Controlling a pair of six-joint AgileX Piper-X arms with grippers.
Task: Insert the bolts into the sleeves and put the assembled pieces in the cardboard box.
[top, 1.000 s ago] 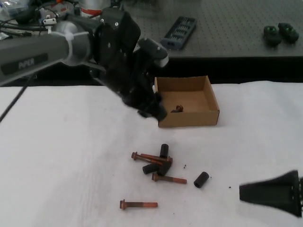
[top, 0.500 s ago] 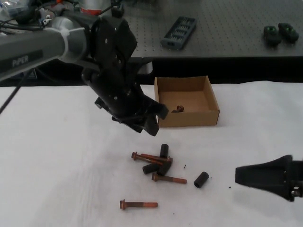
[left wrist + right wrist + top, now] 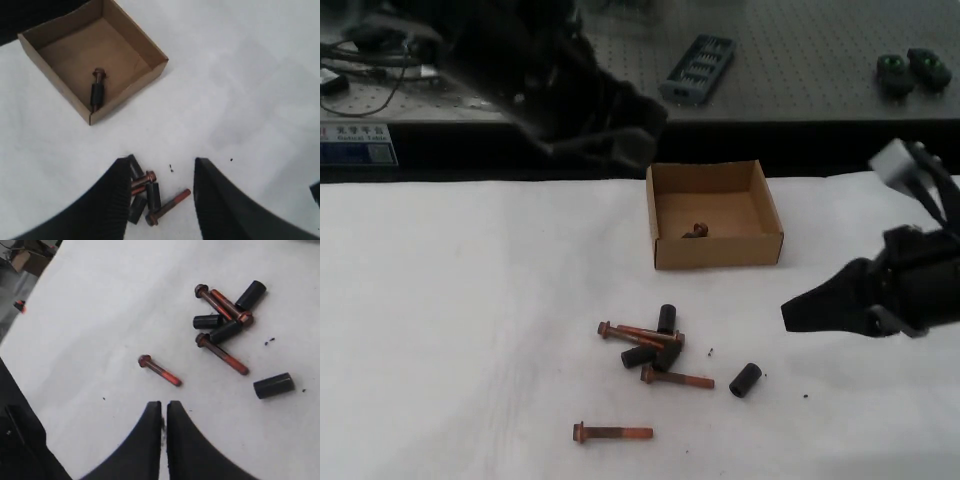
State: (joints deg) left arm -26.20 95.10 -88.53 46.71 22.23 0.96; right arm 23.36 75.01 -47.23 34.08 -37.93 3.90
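Note:
The cardboard box (image 3: 718, 250) stands on the white cloth with one assembled bolt and sleeve (image 3: 695, 231) inside it. In front of it lies a heap of copper bolts and black sleeves (image 3: 650, 345). A single bolt (image 3: 612, 433) and a single sleeve (image 3: 745, 380) lie apart from the heap. My left gripper (image 3: 161, 162) is open and empty, high above the box (image 3: 127, 92) and the heap (image 3: 145, 195). My right gripper (image 3: 164, 405) is shut on nothing, hovering near the single sleeve; it sits right of the heap (image 3: 820, 310).
White cloth covers the near bench, with free room left of the heap. On the dark bench behind are a blue rack (image 3: 698, 65) and two green-and-black parts (image 3: 912, 70). The left arm (image 3: 560, 90) hangs blurred over the back edge.
The left arm has risen and pulled back from beside the box toward the rear bench. The right gripper has come in from the lower right corner, moving up and toward the parts.

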